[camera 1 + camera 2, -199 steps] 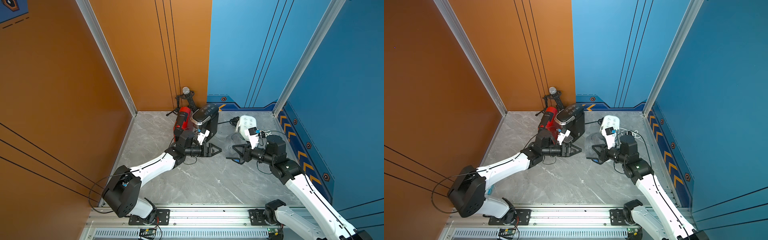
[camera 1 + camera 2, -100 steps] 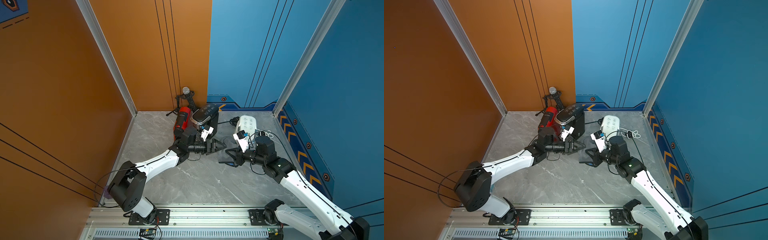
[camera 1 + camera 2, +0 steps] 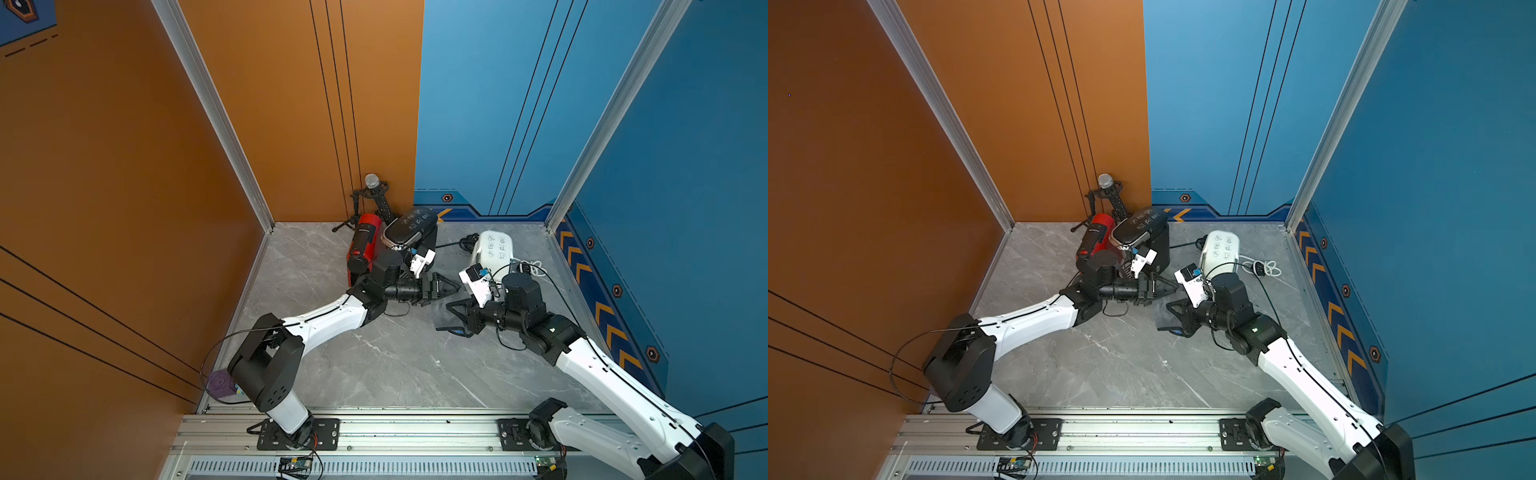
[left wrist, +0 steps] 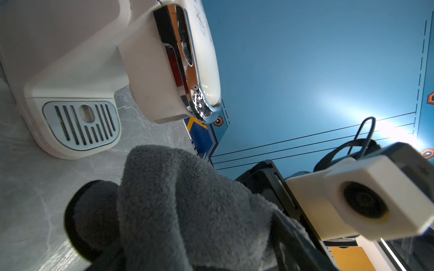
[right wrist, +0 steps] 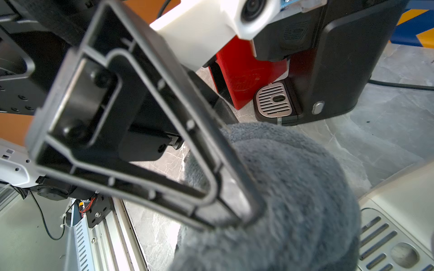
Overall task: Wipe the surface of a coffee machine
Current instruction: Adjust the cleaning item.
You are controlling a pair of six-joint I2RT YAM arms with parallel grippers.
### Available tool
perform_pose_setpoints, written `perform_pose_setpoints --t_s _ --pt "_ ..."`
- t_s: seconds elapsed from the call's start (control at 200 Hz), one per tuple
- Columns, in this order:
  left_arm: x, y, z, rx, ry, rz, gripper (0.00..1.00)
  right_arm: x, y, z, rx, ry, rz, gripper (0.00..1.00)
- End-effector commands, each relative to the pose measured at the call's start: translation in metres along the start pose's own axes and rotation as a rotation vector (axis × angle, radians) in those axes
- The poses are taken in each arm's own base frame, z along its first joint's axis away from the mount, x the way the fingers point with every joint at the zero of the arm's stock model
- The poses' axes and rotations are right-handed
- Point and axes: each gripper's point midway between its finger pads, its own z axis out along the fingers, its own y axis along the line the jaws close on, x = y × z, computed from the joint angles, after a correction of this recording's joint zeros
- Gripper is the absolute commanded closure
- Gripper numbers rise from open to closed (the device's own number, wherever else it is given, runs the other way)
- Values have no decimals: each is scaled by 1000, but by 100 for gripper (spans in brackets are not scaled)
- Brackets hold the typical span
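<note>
At the far left edge of the grey marble bench (image 3: 395, 365), a small purple block (image 3: 220, 382) lies beside the left arm's base. Toward the back corner stands a red coffee machine (image 3: 363, 241), with a microphone (image 3: 372, 180) on a tripod behind it against the orange wall. A black coffee machine (image 3: 411, 228) touches the red one's right side. In front of the black machine, the left end effector (image 3: 455, 286) reaches rightward. Its wrist view shows it spread, with the grey cloth (image 4: 187, 199) bulging between its fingers (image 4: 89, 211); whether they press the cloth cannot be told. The cloth hangs well above the bench in the middle, between the black machine and the white one. Just to its right, the right end effector (image 3: 451, 318) points leftward, pinched together on the cloth. Behind that arm's wrist stands the white coffee machine (image 3: 492, 247), its drip tray facing the cloth. A coiled white cable (image 3: 530, 266) lies just right of it, near the blue wall.
</note>
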Motion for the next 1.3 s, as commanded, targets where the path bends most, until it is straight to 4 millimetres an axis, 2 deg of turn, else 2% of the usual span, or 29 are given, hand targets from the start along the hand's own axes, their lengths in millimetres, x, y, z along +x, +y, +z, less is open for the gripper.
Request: perform_pose_setpoints --t_s 0.0,0.15,0.42,0.47,0.52,0.611,0.626,0.686,0.761,0.866,0.981,1.091,1.101,1.121,1.296 --pt "-3 -15 8 37 10 32 31 -17 7 0 -15 -40 -34 100" --pt "-2 -16 8 39 12 35 44 -18 -2 0 32 -57 -16 100" --pt "3 -5 9 25 25 23 94 -27 -22 -2 78 -130 72 100" --pt "0 -2 7 24 12 20 100 -29 -26 -3 93 -138 82 98" --pt "-3 3 3 17 -9 11 100 -28 -32 -5 110 -142 97 91" --pt "-10 16 -5 -15 -47 0 100 -27 -47 -13 165 -163 134 68" --pt "-6 27 -7 -38 -51 -17 100 -28 -50 -15 177 -169 141 65" --pt "-6 46 -13 -86 -84 -41 100 -26 -61 -23 217 -193 164 53" --pt "-4 70 -15 -142 -108 -57 100 -25 -76 -37 284 -228 201 46" --pt "-1 102 -10 -222 -131 -77 100 -22 -94 -51 345 -266 256 43" --pt "-5 124 2 -285 -158 -73 100 -19 -103 -61 374 -295 289 42" --pt "-13 131 20 -305 -173 -61 100 -18 -105 -64 378 -303 298 42" --pt "-20 124 23 -291 -182 -49 100 -18 -104 -64 376 -304 299 42" --pt "-24 122 27 -287 -188 -44 100 -18 -104 -64 374 -305 301 42" --pt "-48 123 45 -306 -256 -27 100 -20 -101 -67 362 -333 298 42"
